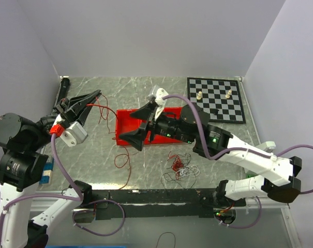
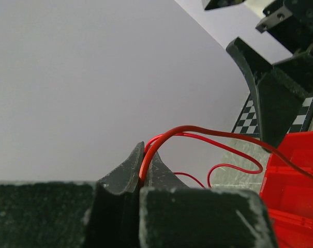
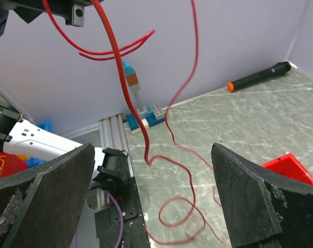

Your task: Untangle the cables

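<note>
Red cable [image 2: 208, 132], very thin, is pinched in our left gripper [image 2: 144, 166] and hangs in loops to the table [image 1: 94, 151], our right gripper [image 1: 144, 121] is spread wide, and we see the little tangle of red, white and black cables [image 1: 181, 166] lying on the table near it.

The right arm [image 1: 208, 135] hides the centre and right portion of the red tray [image 1: 125, 118]. On the desk [image 1: 94, 150], the cable tangle [image 1: 180, 166] is too fine to separate, possibly three colours. The red cable [image 3: 115, 51] runs off the top edge.
</note>
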`<state>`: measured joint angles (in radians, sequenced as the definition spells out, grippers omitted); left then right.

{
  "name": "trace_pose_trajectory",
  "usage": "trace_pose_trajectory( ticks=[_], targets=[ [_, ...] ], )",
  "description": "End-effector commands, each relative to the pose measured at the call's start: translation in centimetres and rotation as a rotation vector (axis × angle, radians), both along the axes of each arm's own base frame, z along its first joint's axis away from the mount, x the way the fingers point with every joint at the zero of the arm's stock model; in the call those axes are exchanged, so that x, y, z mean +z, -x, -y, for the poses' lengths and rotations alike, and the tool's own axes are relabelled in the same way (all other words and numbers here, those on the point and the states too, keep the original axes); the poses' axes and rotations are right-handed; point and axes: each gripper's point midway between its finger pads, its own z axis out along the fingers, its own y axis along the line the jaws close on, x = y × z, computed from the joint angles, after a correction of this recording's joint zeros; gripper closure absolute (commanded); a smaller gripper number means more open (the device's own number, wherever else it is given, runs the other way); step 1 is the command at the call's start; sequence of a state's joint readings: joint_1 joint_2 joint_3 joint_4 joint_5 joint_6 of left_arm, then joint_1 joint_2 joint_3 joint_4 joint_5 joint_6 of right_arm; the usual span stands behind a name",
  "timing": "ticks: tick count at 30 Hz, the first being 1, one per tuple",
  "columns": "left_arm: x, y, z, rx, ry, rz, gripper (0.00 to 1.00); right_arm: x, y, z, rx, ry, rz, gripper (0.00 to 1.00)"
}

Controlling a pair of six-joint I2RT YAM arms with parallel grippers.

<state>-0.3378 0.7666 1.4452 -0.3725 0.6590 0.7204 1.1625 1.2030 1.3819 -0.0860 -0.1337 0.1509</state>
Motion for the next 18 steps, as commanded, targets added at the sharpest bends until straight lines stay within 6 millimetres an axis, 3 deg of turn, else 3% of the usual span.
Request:
trace_pose_trajectory(
  ticks=[1, 5, 7, 8, 12, 13, 18],
  targets=[
    [0.6, 0.7, 0.2, -0.023, 0.000, 0.033, 0.99, 4.2, 1.1, -0.8, 0.065, -0.103, 0.070, 0.00],
    [0.6, 0.8, 0.1, -0.026, 0.006, 0.032, 0.99, 3.8, 0.7, -1.9, 0.070, -0.090, 0.057, 0.05],
    [0.8, 1.0, 0.1, -0.027, 0.010, 0.037, 0.99, 3.5, 0.4, -2.3, 0.066, -0.083, 0.052, 0.16],
    [0.8, 1.0, 0.1, -0.027, 0.011, 0.037, 0.99, 3.4, 0.3, -2.4, 0.060, -0.081, 0.050, 0.25],
    [0.6, 1.1, -0.2, -0.010, 0.005, 0.041, 0.96, 3.3, -0.7, -1.1, -0.022, -0.077, 0.042, 0.90],
    [0.2, 0.9, -0.2, -0.006, -0.002, 0.036, 0.96, 3.3, -0.9, -0.4, -0.046, -0.081, 0.045, 0.97],
    [-2.3, 0.8, -0.1, -0.003, -0.065, 0.046, 0.93, 4.2, -0.9, 3.6, -0.132, -0.106, 0.081, 1.00]
  ],
)
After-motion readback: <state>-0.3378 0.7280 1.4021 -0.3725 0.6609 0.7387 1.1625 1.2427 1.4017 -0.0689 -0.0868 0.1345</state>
